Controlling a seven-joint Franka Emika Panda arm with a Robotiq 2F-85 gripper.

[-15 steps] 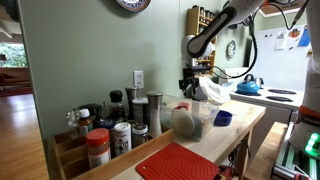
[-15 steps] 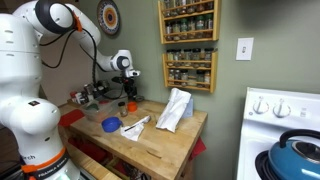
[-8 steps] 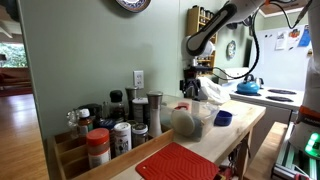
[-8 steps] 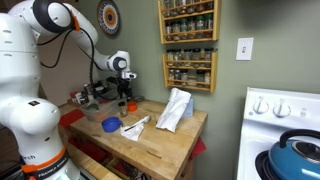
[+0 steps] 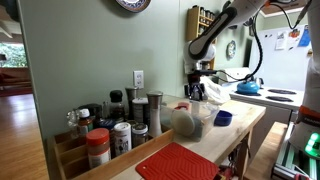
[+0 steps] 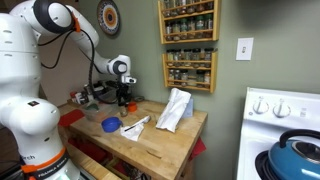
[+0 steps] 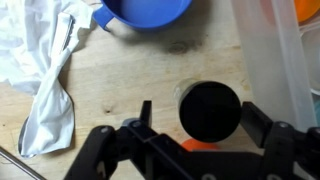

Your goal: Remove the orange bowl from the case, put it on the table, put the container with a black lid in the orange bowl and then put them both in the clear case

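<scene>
In the wrist view the container with a black lid (image 7: 210, 110) stands on the wooden table, and a patch of orange shows just under the lid. My gripper (image 7: 200, 122) is open, with one finger on each side of the lid and not touching it. The clear case (image 7: 272, 55) stands to the right. An orange shape, which looks like the orange bowl (image 7: 309, 8), shows at its top corner. In both exterior views the gripper (image 5: 197, 88) (image 6: 122, 97) hangs low over the table.
A blue bowl (image 7: 146, 10) (image 5: 222, 117) (image 6: 110, 124) sits close by. A white cloth (image 7: 50, 75) (image 6: 135, 125) lies beside it. A crumpled white bag (image 6: 175, 108) lies further along. Spice jars (image 5: 110, 130) and a red mat (image 5: 178, 163) are at the table's other end.
The gripper has moved sideways a little and come down toward the table. It now straddles the black-lidded container.
</scene>
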